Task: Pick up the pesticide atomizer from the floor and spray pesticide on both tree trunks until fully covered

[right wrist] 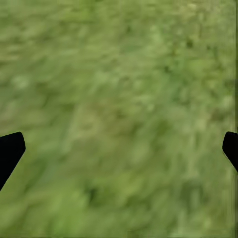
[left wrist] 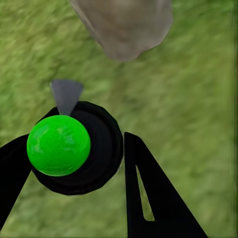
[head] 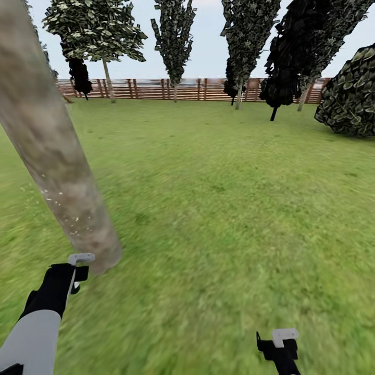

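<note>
With my left jaws clamped on the pesticide atomizer and my right jaws spread apart over bare grass, I judge the tree trunk stands just ahead of the nozzle.

I'm looking out over a wide lawn, blurry green grass running all the way to the far side. Back there a brown horizontal-slat wooden fence closes off the yard. Along it I see thin-stemmed trees with dark jagged foliage, one nearly black tree to the right, and a big leafy shrub at the far right edge. Pale, hazy sky overhead, even daylight, no hard shadows on the grass.
</note>
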Tool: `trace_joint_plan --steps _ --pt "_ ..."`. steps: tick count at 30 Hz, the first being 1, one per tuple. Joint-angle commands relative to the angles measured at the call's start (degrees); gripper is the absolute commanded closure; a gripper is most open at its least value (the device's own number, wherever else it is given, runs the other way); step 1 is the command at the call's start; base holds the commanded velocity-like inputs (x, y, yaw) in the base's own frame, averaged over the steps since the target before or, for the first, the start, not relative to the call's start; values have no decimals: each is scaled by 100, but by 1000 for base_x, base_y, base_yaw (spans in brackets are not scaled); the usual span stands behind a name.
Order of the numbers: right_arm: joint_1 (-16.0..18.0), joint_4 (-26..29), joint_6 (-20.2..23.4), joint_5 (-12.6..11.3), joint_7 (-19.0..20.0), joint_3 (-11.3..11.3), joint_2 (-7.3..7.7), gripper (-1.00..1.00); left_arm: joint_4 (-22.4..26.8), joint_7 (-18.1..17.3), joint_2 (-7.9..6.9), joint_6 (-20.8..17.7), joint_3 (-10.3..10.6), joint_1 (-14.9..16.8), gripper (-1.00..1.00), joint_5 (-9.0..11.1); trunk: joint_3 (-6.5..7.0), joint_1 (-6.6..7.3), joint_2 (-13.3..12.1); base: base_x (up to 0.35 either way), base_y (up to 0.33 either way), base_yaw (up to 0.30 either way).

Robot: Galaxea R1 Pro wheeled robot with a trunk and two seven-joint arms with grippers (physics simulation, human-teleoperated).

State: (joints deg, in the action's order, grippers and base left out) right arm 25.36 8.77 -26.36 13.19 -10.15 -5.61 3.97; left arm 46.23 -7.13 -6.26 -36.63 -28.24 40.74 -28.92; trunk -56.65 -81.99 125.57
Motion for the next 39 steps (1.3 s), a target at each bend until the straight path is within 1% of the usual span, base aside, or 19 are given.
trace_joint_plan --steps 1,4,6,8,10,19,32,39 --pt "4 -7 -18 60 -11 -46 -2 -100 10 -54 -20 -19 -27 0 100 -61 -5 -2 2 238 -206 0" --pt "4 -7 -18 60 19 -43 -4 -100 24 -42 -58 -19 -33 -92 100 -64 -5 -2 2 232 -216 51" --pt "4 -7 -18 62 30 -40 -3 -100 22 117 -59 -19 -30 -104 100 -63 -5 -2 2 208 -236 218" --pt "4 -7 -18 67 42 -38 -5 -100 13 378 -60 -19 -32 -109 100 -29 -5 -2 2 187 -245 259" --pt "4 -7 -18 69 45 -37 -9 -100 10 452 -50 -19 -18 -110 100 5 -5 -2 2 149 -256 273" --pt "4 -7 -18 69 31 -37 -11 -100 14 522 7 -32 15 -110 100 9 -5 -2 2 32 -280 271" --pt "4 -7 -18 69 19 -37 -15 -100 9 520 28 -46 2 -110 100 18 -5 -2 2 47 -286 28" --pt "4 -7 -18 69 16 -37 -20 -100 9 485 28 -46 2 -110 100 16 -5 -2 2 153 -286 223"
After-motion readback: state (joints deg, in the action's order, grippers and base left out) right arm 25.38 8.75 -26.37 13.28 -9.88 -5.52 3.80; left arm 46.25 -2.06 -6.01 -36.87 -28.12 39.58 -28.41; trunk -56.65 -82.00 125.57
